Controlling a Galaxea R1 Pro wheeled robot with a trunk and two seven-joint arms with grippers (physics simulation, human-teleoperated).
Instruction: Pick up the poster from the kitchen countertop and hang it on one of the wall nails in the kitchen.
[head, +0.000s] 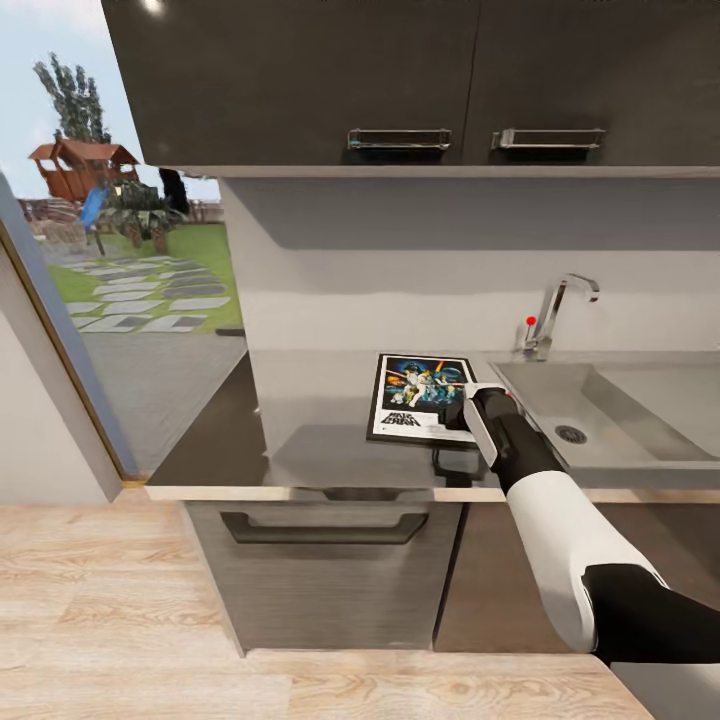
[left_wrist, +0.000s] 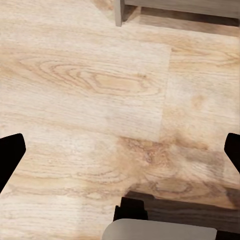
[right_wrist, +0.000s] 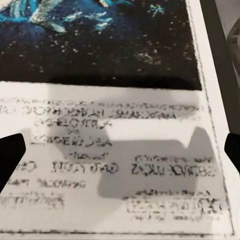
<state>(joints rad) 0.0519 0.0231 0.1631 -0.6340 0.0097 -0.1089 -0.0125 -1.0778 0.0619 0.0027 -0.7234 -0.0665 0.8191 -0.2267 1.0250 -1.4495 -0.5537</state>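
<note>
The poster lies flat on the grey kitchen countertop, just left of the sink, its black frame and white border showing. My right gripper hangs over the poster's near right corner, pointing down at it. In the right wrist view the poster is very close, with the right gripper open and its dark fingertips wide apart above the lettered white border. My left gripper is open over the wooden floor. The wall nails are out of view.
A steel sink with a chrome tap sits right of the poster. Dark upper cabinets overhang the counter. A drawer front lies below the edge. A glass opening onto a garden is at the left.
</note>
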